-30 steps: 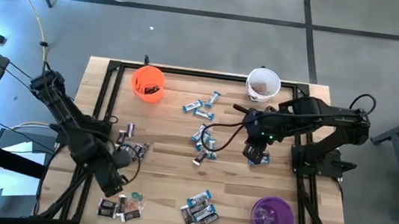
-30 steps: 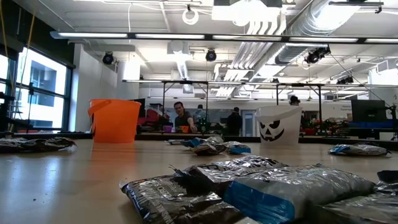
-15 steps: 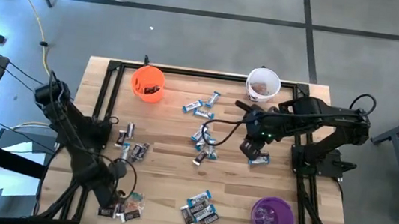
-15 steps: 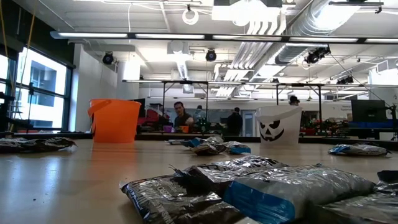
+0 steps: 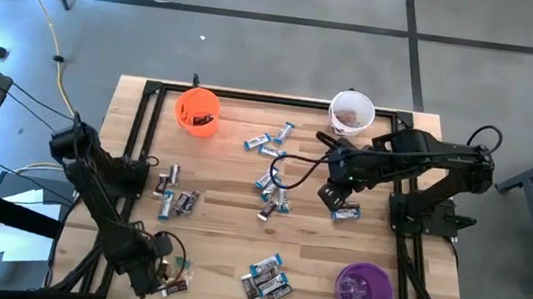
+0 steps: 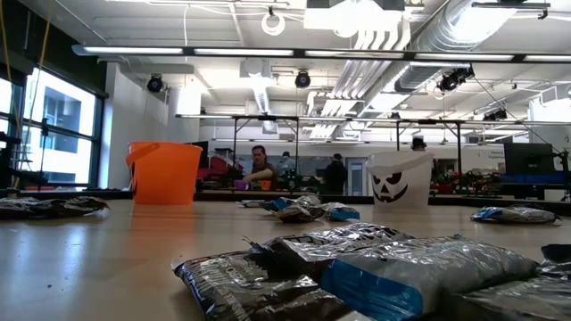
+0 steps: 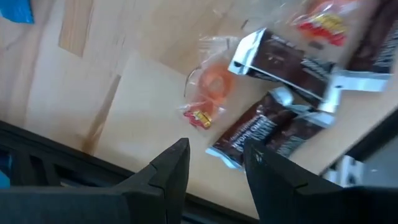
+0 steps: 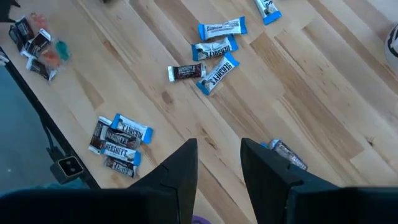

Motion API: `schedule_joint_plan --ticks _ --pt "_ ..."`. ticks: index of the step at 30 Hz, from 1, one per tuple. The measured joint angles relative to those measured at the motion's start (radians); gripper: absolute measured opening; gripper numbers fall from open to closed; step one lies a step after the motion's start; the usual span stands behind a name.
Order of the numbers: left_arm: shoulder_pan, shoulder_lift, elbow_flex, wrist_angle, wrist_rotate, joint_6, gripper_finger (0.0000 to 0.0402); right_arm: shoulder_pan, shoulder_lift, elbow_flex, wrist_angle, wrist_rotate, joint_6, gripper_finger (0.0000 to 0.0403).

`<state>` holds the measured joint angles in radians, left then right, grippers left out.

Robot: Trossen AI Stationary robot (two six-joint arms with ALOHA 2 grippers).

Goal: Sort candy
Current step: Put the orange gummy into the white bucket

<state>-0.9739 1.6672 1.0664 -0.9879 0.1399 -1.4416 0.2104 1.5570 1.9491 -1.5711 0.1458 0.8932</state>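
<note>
Lying just beside the right end effector (image 5: 330, 195): candy (image 5: 346, 213).

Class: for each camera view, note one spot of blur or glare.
Low view: nearest candy wrappers loom soft and out of focus. Left wrist view: dark candy smeared by blur. High view: bluish glare on the floor at left.

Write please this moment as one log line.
left gripper: open, empty, above candy pile | right gripper: open, empty, near blue-white candy | phase: sorting unfinished
</note>
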Motion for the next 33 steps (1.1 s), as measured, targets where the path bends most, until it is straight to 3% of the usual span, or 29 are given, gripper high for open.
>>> schedule_joint_plan --ticks 13,24,33 --pt "0.058 0.161 0.000 0.001 -0.040 0.095 0.0140 0.000 0.000 0.000 0.000 -0.022 -0.061 0.0117" --pt "0.100 0.236 0.007 0.001 -0.001 0.115 0.0136 0.000 0.000 0.000 0.000 -0.045 -0.090 0.0117" --pt "0.123 0.199 0.001 0.008 0.046 0.085 0.0037 0.000 0.000 0.000 0.000 -0.044 -0.113 0.0117"
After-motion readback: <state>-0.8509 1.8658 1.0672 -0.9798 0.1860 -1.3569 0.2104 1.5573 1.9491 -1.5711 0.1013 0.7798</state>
